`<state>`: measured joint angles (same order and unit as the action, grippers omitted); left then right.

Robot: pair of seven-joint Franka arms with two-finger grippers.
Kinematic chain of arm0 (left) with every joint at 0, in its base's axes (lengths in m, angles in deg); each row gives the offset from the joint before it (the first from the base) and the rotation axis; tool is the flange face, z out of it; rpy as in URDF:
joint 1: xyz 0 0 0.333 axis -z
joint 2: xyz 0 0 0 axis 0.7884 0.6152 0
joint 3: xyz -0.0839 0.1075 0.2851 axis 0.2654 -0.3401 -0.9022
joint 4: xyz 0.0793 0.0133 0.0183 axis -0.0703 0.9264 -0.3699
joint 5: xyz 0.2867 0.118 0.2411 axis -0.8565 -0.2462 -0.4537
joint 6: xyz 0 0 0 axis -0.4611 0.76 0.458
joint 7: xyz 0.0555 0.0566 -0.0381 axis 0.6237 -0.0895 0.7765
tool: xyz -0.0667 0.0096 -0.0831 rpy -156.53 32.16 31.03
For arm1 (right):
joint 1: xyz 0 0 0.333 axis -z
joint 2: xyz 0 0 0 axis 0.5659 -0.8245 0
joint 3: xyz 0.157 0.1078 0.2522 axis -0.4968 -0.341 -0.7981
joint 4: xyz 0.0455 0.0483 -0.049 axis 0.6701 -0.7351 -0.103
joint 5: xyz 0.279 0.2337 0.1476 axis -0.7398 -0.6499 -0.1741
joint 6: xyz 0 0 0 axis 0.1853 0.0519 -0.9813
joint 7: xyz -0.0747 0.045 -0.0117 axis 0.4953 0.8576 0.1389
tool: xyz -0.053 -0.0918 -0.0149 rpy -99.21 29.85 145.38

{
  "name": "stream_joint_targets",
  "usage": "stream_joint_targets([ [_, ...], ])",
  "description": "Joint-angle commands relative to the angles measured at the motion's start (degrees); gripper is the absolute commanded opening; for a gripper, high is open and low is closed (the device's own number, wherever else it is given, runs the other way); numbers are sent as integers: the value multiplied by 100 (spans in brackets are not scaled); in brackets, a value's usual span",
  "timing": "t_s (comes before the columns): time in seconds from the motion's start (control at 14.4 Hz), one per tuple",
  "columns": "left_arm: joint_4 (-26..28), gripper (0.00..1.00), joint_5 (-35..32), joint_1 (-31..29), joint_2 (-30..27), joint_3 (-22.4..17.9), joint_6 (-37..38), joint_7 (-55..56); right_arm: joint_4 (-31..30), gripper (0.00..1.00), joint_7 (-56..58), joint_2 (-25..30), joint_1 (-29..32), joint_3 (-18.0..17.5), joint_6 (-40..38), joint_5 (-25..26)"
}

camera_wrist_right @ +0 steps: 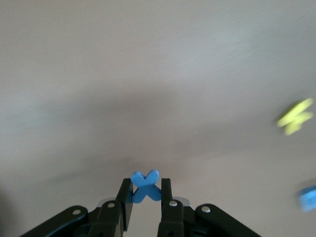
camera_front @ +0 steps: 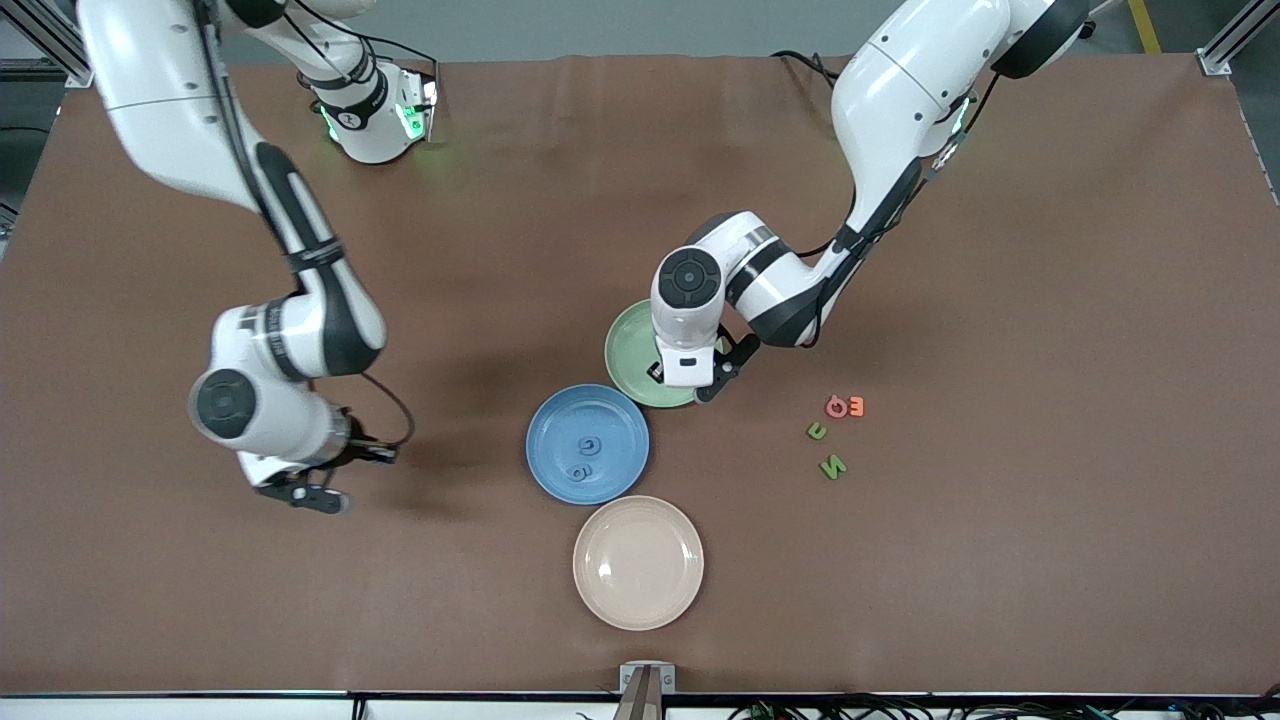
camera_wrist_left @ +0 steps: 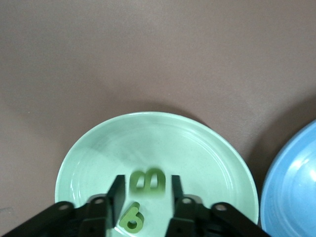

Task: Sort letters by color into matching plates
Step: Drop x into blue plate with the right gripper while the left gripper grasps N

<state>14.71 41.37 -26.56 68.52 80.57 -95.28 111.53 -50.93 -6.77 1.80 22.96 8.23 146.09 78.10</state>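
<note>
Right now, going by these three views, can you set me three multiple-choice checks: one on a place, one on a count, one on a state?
1. The left arm's jaws are over:
A. the green plate
B. the cream plate
C. the loose letters on the table

2. How many letters lie in the blue plate?
A. none
B. two
C. four

3. The right arm's jaws, over bare table toward the right arm's end, are:
A. open and empty
B. shut on a blue X letter
C. shut on a green letter

Key:
1 A: the left wrist view shows the green plate under the jaws, which stand open either side of a green B.
2 B: the front view shows two blue letters in it.
3 B: the right wrist view shows the X pinched between the jaws.
</note>
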Motion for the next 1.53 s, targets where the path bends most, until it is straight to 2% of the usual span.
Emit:
stream_joint_targets([
  [0.0,87,73,55,10,-95,-27,48,22,411,0,-1249,-69,-675,47,-96,-3],
  [0.14,149,79,55,-51,-148,-18,57,-49,674,0,-1936,-191,-1089,38,-104,-11],
  [0.35,228,79,29,-270,-253,-27,57,-416,1069,0,-2772,-568,-1599,47,-96,15],
  [0.77,527,79,20,-1227,-675,-27,57,-3139,2380,0,-3829,-1711,-2215,56,-61,50],
  [1.04,518,79,-24,-1869,-596,-27,57,-4213,2425,0,-3846,-1792,-2215,65,-16,59],
  [1.46,501,78,-51,-2608,-385,-79,-92,-4716,2425,2,-3846,-1792,-2207,65,-16,59],
])
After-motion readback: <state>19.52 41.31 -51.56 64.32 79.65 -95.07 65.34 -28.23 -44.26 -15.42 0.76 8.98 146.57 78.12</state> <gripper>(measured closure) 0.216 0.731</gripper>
